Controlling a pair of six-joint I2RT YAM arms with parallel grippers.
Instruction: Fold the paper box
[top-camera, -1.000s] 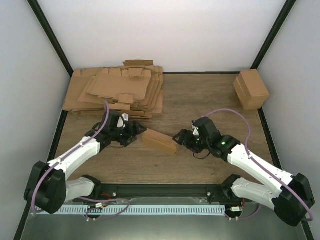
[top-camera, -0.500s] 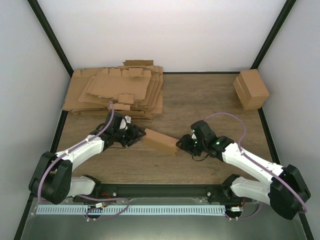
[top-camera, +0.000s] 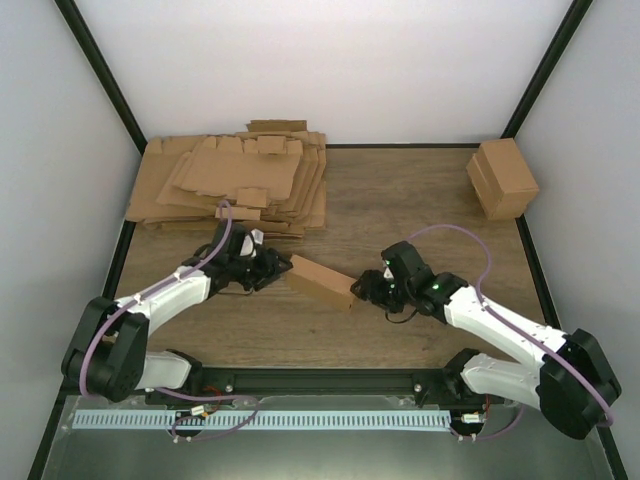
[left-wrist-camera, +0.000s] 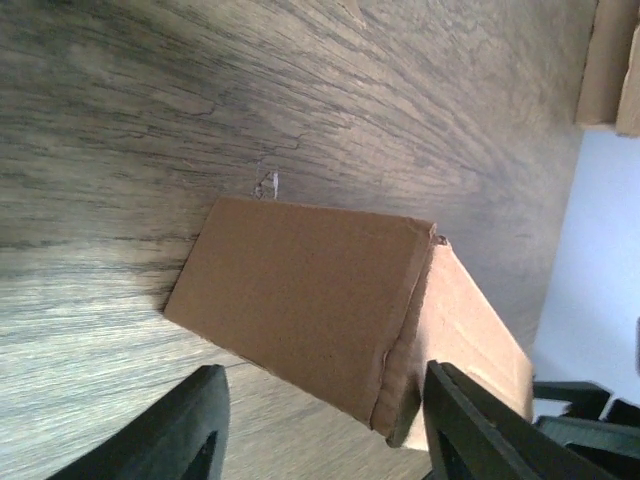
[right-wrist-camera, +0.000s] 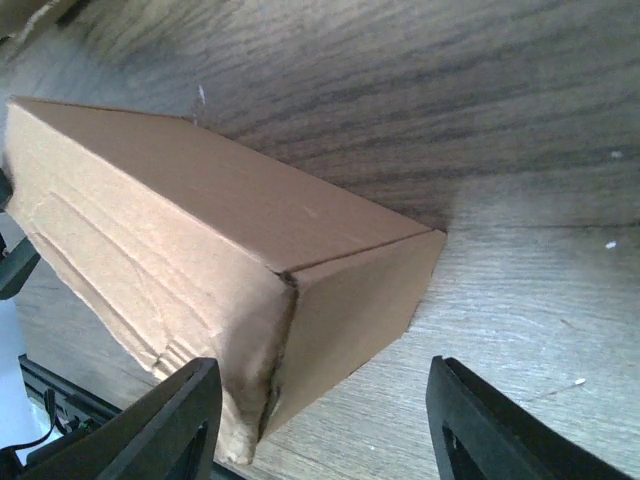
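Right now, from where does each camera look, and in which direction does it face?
Top external: above and behind the arms, looking down at the table; both arms show, left gripper and right gripper at the paper box's two ends.
Left wrist: on the left wrist, low, facing one end of the box; its two fingers show.
Right wrist: on the right wrist, low, facing the other end; its two fingers show.
Shared: all three see the paper box.
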